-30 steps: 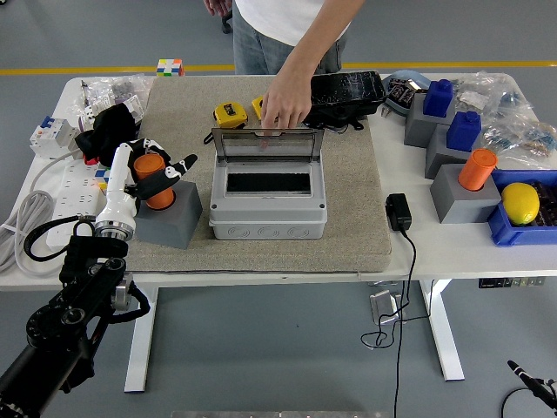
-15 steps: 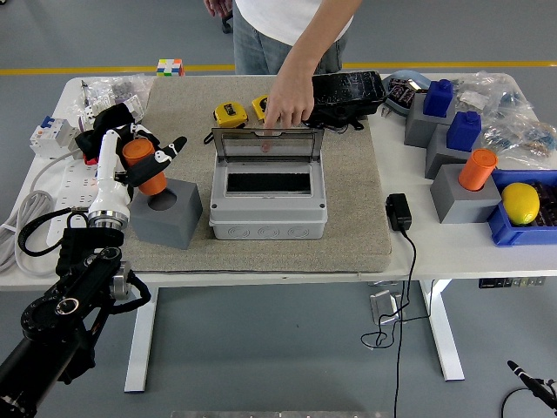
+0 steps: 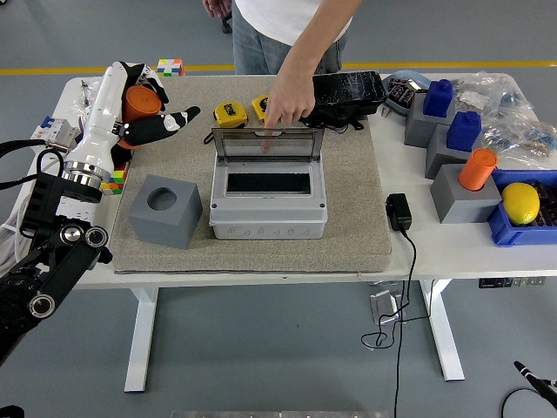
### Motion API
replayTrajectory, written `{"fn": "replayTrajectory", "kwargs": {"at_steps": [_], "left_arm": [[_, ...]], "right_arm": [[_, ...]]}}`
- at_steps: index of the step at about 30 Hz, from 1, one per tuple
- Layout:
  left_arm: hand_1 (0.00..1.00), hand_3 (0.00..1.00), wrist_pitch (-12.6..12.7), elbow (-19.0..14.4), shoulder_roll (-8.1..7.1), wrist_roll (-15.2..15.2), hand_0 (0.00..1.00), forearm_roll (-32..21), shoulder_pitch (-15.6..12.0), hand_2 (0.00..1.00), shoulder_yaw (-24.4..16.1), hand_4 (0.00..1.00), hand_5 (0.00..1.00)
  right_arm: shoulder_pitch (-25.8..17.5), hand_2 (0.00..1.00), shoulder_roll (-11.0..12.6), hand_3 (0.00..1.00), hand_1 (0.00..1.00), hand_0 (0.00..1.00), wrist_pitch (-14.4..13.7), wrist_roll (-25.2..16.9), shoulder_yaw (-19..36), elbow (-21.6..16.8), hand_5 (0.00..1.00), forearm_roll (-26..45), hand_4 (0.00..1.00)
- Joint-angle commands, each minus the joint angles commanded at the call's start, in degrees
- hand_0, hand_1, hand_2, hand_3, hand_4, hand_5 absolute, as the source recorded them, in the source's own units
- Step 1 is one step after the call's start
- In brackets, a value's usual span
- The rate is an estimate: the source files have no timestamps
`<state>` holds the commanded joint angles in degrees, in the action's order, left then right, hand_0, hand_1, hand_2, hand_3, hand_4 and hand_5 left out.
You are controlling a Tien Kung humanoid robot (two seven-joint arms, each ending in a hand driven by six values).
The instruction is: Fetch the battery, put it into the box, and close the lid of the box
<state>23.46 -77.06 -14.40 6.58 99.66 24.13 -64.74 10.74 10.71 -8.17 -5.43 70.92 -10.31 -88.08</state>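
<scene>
My left hand (image 3: pixel 144 117) holds the orange battery (image 3: pixel 139 103) up and to the left of the grey box (image 3: pixel 267 202), my fingers (image 3: pixel 171 121) curled around its lower part. A person's hand (image 3: pixel 285 109) rests on the raised lid (image 3: pixel 267 143) at the box's far edge.

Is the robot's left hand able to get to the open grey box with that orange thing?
Probably yes. The left hand holds the orange battery up over the mat, and the box gapes open to its right. Only the person's hand, holding the lid, is near.
</scene>
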Motion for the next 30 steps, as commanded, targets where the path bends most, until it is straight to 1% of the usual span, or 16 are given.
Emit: {"fn": "replayTrajectory", "kwargs": {"at_steps": [2,6,9,10,11,12,13,15,16,17,18,19,22,23,27,30], "left_arm": [[0.002,0.024,0.0,-1.6,-0.7,-1.2,0.002,4.8,-0.1,0.033,0.6,0.815,0.085],[0.002,0.025,-0.3,-4.8,-2.9,-3.9,0.002,14.5,0.1,0.033,3.9,0.813,0.088],[0.002,0.025,-1.4,-7.3,-5.06,-5.6,0.002,21.6,0.7,0.033,7.8,0.813,0.088],[0.002,0.025,-1.8,-8.0,-5.51,-6.2,0.002,24.2,0.8,0.033,9.0,0.813,0.088],[0.002,0.026,-2.4,-9.0,-5.96,-7.2,0.005,26.4,0.7,0.033,10.5,0.788,0.104],[0.002,0.026,-3.0,-10.2,-6.42,-8.2,0.005,29.0,0.5,0.033,12.4,0.788,0.104],[0.002,0.026,-3.4,-11.1,-6.87,-8.5,0.005,30.3,0.4,0.033,14.2,0.788,0.104],[0.002,0.026,-3.8,-12.0,-7.39,-9.1,0.005,30.3,0.2,0.033,18.0,0.788,0.104],[0.002,0.026,-3.8,-12.0,-7.36,-9.3,0.005,30.3,0.2,0.033,19.5,0.788,0.104],[0.002,0.028,-3.8,-11.7,-7.15,-9.5,0.012,30.3,0.2,0.035,20.7,0.755,0.123],[0.002,0.028,-3.6,-11.2,-6.56,-9.7,0.012,30.3,0.1,0.035,21.8,0.755,0.123],[0.002,0.028,-3.5,-10.8,-6.24,-9.6,0.012,30.3,0.0,0.035,22.0,0.755,0.123],[0.002,0.028,-3.4,-9.4,-4.6,-9.2,0.012,30.3,0.0,0.035,22.4,0.755,0.123],[0.002,0.028,-3.3,-8.8,-4.03,-9.2,0.012,30.3,0.1,0.038,22.7,0.727,0.147],[0.002,0.028,-3.2,-6.4,-2.07,-8.7,0.012,30.3,0.6,0.038,23.7,0.727,0.147],[0.002,0.031,-3.2,-5.2,-0.89,-9.0,0.012,30.3,1.0,0.039,23.9,0.727,0.152]], "right_arm": [[0.0,0.829,0.0,0.919,0.893,0.915,0.0,0.0,0.3,0.0,0.998,-0.1,0.998],[0.1,0.829,0.2,0.919,0.893,0.915,-0.1,0.0,0.9,0.0,0.998,-0.4,0.998],[0.2,0.829,0.4,0.919,0.893,0.915,-0.1,0.0,1.2,0.0,0.998,-0.5,0.998],[0.2,0.829,0.5,0.919,0.893,0.915,-0.1,0.0,1.3,0.0,0.998,-0.5,0.998],[0.2,0.829,0.5,0.919,0.893,0.915,-0.1,0.1,1.4,0.0,0.998,-0.6,0.998],[0.2,0.829,0.5,0.919,0.893,0.915,-0.1,0.1,1.5,0.0,0.998,-0.7,0.998],[0.2,0.829,0.5,0.919,0.893,0.915,-0.1,0.1,1.7,0.0,0.998,-0.8,0.998],[0.1,0.829,0.4,0.919,0.893,0.915,-0.1,0.2,1.7,0.0,0.998,-0.9,0.998],[0.1,0.829,0.4,0.919,0.893,0.915,-0.1,0.2,1.7,0.0,0.998,-0.9,0.998],[0.1,0.829,0.4,0.919,0.893,0.915,-0.1,0.3,1.9,0.0,0.998,-1.1,0.998],[0.0,0.829,0.4,0.919,0.893,0.915,-0.1,0.3,2.0,0.0,0.998,-1.3,0.998],[0.0,0.829,0.4,0.919,0.893,0.915,-0.1,0.3,2.0,0.0,0.998,-1.3,0.998],[-0.2,0.829,0.4,0.919,0.893,0.915,-0.1,0.4,2.4,0.0,0.998,-1.7,0.998],[-0.2,0.829,0.4,0.919,0.893,0.915,-0.1,0.4,2.6,0.0,0.998,-1.8,0.998],[-0.2,0.829,0.5,0.919,0.893,0.915,-0.1,0.6,3.1,0.0,0.998,-2.4,0.998],[-0.2,0.829,0.4,0.919,0.893,0.915,-0.1,0.6,2.7,0.0,0.998,-2.2,0.998]]}}
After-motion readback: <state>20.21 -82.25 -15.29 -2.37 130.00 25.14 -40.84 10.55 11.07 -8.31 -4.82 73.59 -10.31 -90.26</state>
